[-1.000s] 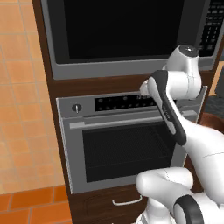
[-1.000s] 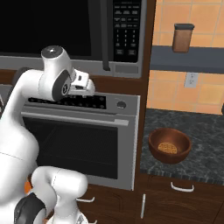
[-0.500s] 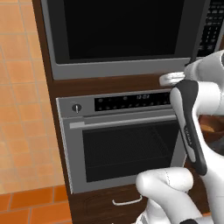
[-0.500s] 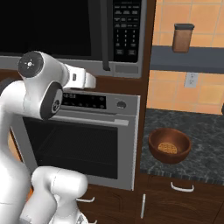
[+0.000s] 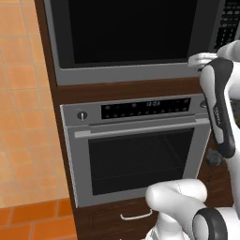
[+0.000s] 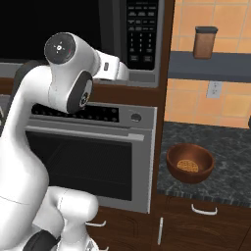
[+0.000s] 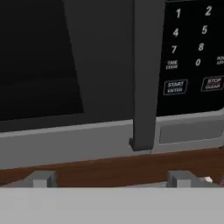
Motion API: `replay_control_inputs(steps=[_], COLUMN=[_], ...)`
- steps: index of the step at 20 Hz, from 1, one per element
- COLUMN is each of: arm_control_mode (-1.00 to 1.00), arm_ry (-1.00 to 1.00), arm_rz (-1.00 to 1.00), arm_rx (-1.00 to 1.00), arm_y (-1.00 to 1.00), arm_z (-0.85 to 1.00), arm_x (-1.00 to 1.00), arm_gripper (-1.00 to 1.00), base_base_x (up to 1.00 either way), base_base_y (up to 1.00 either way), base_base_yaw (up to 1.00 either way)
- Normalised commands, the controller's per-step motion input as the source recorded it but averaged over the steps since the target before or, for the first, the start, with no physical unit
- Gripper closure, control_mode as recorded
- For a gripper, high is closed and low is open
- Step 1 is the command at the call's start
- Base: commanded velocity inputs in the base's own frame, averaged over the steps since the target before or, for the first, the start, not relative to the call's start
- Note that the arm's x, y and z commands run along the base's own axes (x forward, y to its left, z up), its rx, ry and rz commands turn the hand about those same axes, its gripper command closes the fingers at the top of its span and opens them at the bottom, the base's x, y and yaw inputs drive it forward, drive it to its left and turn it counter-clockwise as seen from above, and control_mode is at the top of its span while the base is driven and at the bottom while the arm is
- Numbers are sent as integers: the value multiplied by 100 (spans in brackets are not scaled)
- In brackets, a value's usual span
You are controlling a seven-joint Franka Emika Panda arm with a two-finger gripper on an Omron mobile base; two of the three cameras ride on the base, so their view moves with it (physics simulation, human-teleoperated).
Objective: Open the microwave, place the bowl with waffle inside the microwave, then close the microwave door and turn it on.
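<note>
Since a second ago the white arm's hand has risen from the steel oven (image 5: 136, 150) to the shut dark-glass microwave door (image 7: 65, 61), open jaws facing its vertical handle (image 7: 144, 74); rightward, the brown wooden bowl (image 6: 189, 163) with waffle sits on the speckled bench (image 6: 230, 162)

The gripper (image 7: 110, 179), fingers spread wide, is facing the microwave door (image 7: 52, 65) just below its dark upright handle (image 7: 146, 74), beside the keypad (image 7: 192, 48).

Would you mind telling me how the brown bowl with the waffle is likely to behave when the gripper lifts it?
The bowl looks rigid and wooden, so probably light and unbending. Its rounded, smooth wall may slip in a pinch. The waffle lies loose inside, so tilting would likely shift it.
</note>
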Motion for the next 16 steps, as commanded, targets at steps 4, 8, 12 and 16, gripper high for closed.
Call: replay_control_inputs(steps=[4, 8, 12, 16], arm_control_mode=[-100, -100, -100, -100], arm_ry=[12, 0, 0, -6], arm_rz=[2, 0, -1, 0], arm_rx=[6, -2, -5, -3], arm_y=[-46, -35, -10, 17], arm_z=[22, 4, 0, 0], arm_x=[77, 21, 5, 17], arm_gripper=[-100, -100, -100, -100], base_base_x=[0, 0, 0, 0], base_base_y=[0, 0, 0, 0], base_base_yaw=[0, 0, 0, 0])
